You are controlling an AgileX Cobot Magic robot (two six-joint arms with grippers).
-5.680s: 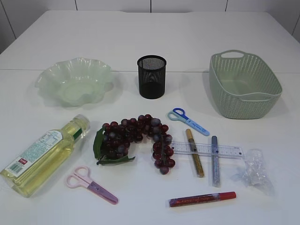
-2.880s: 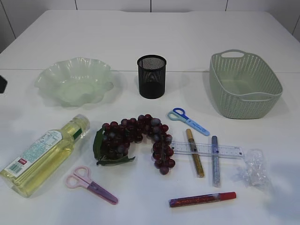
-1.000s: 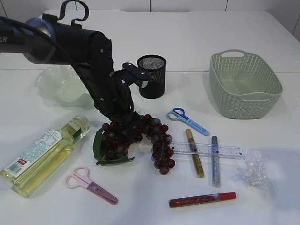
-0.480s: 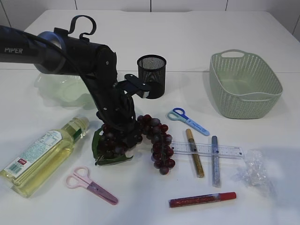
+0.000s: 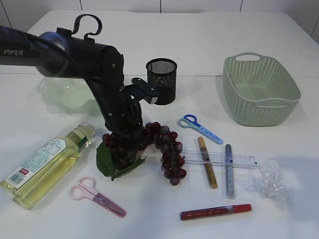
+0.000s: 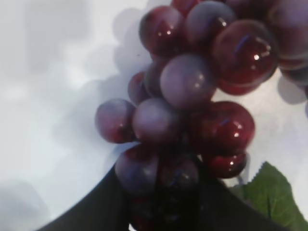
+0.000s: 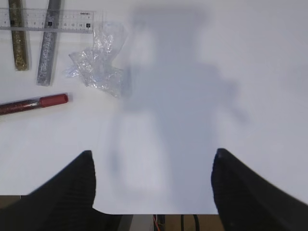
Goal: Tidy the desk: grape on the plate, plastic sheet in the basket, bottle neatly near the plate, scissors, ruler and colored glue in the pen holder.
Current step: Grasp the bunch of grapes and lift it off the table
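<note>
My left gripper (image 5: 124, 133) is shut on the left part of the dark red grape bunch (image 5: 164, 144); in the left wrist view the grapes (image 6: 187, 110) fill the space between the jaws. The pale green plate (image 5: 55, 92) lies behind the arm, partly hidden. The crumpled plastic sheet (image 5: 269, 181) lies at the front right and also shows in the right wrist view (image 7: 96, 62). My right gripper (image 7: 151, 156) is open and empty above the table's edge. The bottle (image 5: 45, 164) lies on its side at the front left.
The black mesh pen holder (image 5: 162, 74) and green basket (image 5: 259, 89) stand at the back. Blue scissors (image 5: 199, 128), pink scissors (image 5: 94, 195), a clear ruler (image 5: 241, 160) and gold (image 5: 207, 162), silver (image 5: 228, 169) and red (image 5: 214, 211) glue sticks lie in front.
My left arm came in from the left, came down onto the grapes and closed on them. The bunch's left part and its leaf have shifted and tilted up.
</note>
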